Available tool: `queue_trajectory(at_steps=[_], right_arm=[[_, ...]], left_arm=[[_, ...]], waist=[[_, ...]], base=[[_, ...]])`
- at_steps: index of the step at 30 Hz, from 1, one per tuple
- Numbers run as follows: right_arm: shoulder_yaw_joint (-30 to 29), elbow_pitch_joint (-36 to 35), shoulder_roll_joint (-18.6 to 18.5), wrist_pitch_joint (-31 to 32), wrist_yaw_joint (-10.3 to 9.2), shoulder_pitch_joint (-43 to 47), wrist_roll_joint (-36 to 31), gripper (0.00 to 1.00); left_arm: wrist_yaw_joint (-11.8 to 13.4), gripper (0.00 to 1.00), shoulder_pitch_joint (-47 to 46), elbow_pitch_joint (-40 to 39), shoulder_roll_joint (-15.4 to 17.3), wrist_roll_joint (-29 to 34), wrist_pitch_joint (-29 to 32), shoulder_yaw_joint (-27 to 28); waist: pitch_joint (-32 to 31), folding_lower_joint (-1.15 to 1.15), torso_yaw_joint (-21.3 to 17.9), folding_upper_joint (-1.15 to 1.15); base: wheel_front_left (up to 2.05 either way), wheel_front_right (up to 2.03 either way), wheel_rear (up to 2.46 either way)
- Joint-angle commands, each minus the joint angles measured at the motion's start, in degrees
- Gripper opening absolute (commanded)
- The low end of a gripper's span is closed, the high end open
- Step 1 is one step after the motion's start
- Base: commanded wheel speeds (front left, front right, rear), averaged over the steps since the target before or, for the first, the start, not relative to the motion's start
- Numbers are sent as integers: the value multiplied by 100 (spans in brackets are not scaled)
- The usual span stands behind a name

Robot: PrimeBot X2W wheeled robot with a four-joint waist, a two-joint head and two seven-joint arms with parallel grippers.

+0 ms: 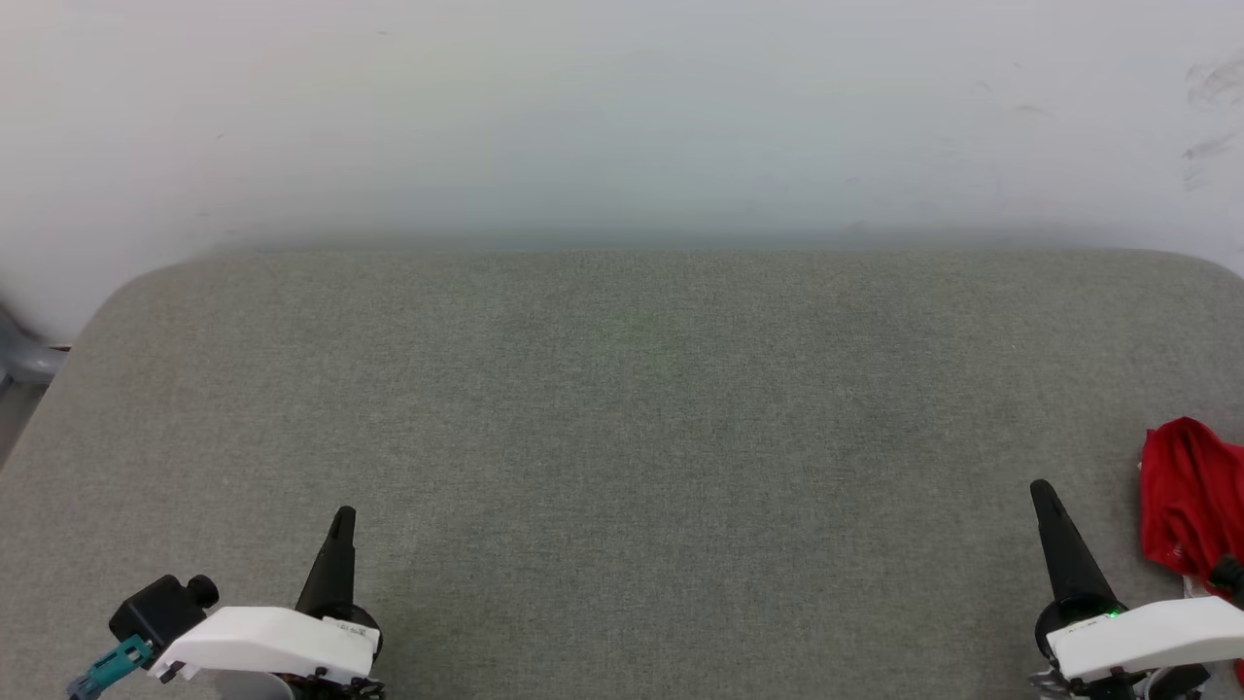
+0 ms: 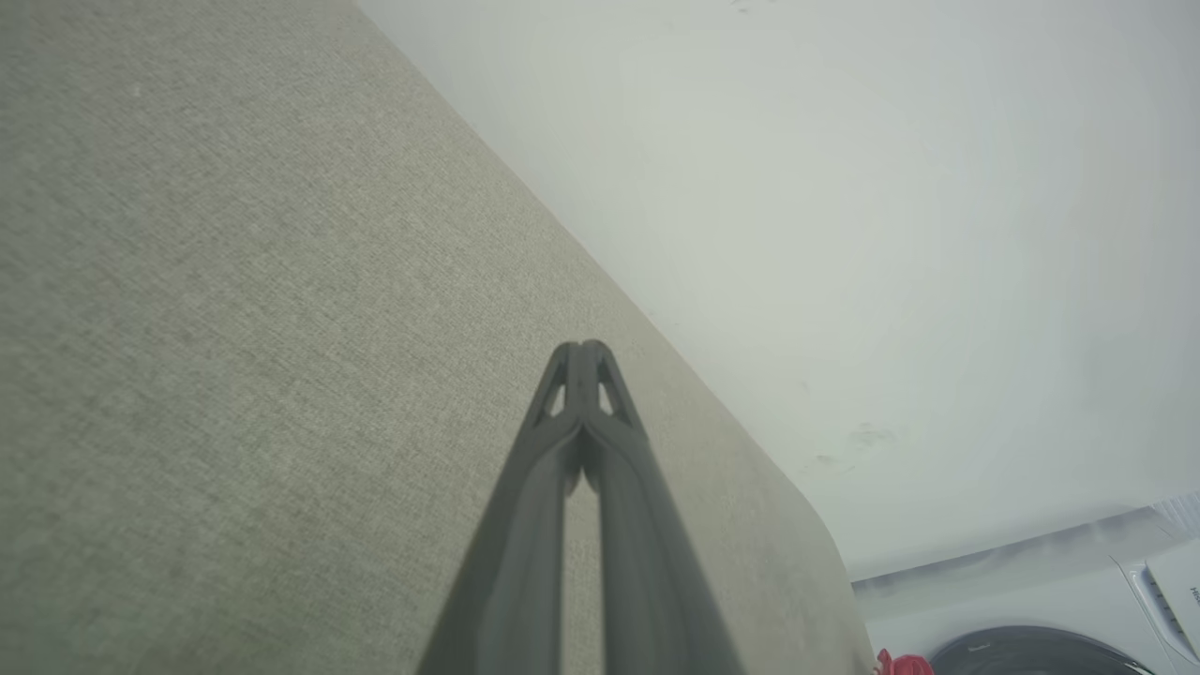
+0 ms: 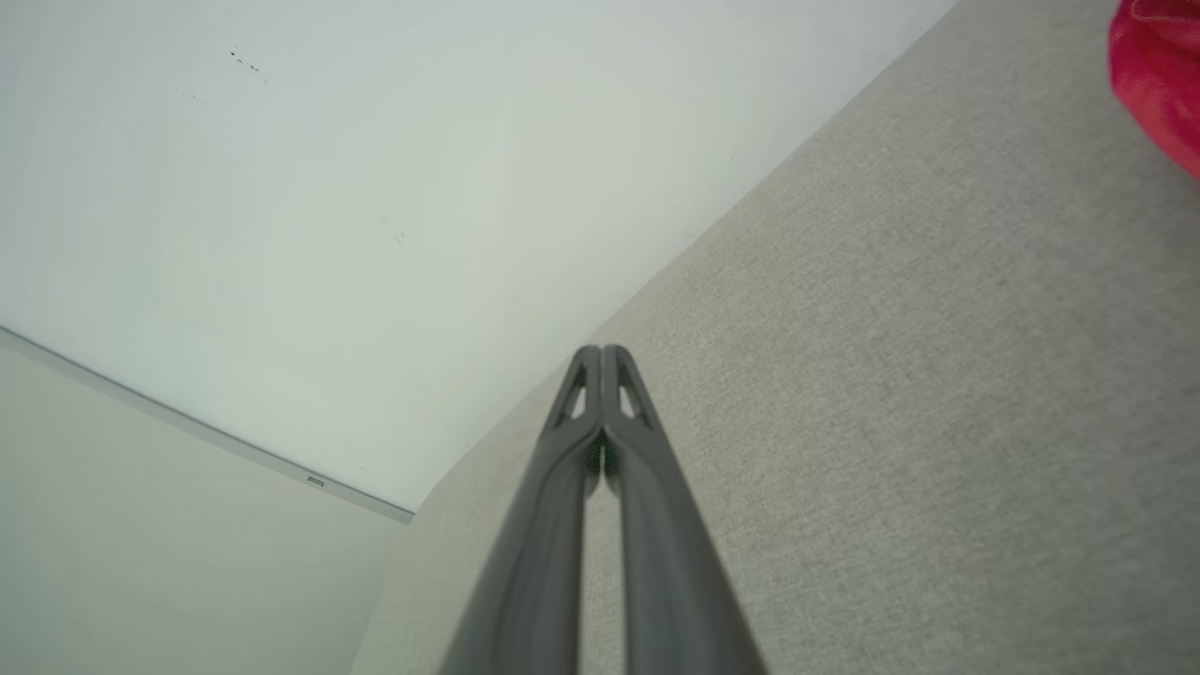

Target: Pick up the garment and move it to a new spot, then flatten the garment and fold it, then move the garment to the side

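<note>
1. Stretching ahead of both claws, the grey padded surface point(image 1: 622, 437) runs from their fingertips up to the pale wall point(image 1: 622, 117), with no cloth lying on it between the two claws
2. The garment point(image 1: 1191, 506) sits as a red heap just to the outer right of the right claw, level with its fingers and at the surface's edge. The frame cuts it off, so I cannot tell whether it is folded, though the visible part looks rumpled. Lying off to the side like this would suit either a garment waiting to be picked up or one already set aside
3. The right claw point(image 1: 1042, 491) points forward with its fingers pressed together, gripping nothing and clear of the cloth
4. The left claw point(image 1: 343, 517) is likewise pinched shut and holds nothing, with the garment well away beyond the other claw
</note>
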Motion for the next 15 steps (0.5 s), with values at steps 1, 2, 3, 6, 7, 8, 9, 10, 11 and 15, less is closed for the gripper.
queue_trajectory(at_steps=[1,2,3,6,7,8,9,10,11,15], right_arm=[[0,-20,-10,16,0,-153,185,0],[0,-3,-10,20,0,-168,251,0],[1,13,-10,25,0,-184,321,0],[1,63,-10,44,0,-225,523,0],[2,78,-10,51,0,-236,588,0],[1,95,-10,53,0,-245,654,0],[2,110,-10,56,0,-252,720,0],[2,126,-10,62,0,-259,785,0],[3,142,-10,66,0,-268,848,0],[3,199,-10,90,0,-326,1097,0]], left_arm=[[-54,0,-166,-41,-5,-163,39,52],[-60,0,-172,-38,-12,-223,59,63],[-64,0,-179,-34,-21,-284,74,74],[-70,0,-196,-27,-40,-470,126,105],[-75,0,-202,-24,-47,-529,143,115],[-81,0,-207,-20,-54,-587,164,125],[-87,0,-213,-18,-59,-645,177,133],[-93,0,-220,-14,-65,-704,194,141],[-97,0,-227,-12,-70,-763,212,149],[-110,0,-247,-1,-92,-987,275,188]], waist=[[2,0,-2,0],[4,0,-3,0],[6,0,-4,0],[11,0,-7,0],[13,0,-9,0],[15,0,-10,0],[16,0,-11,0],[18,0,-12,0],[20,0,-13,0],[27,0,-18,0]], base=[[0,0,0],[0,0,0],[0,0,0],[0,0,0],[0,0,0],[0,0,0],[0,0,0],[0,0,0],[0,0,0],[0,0,0]])
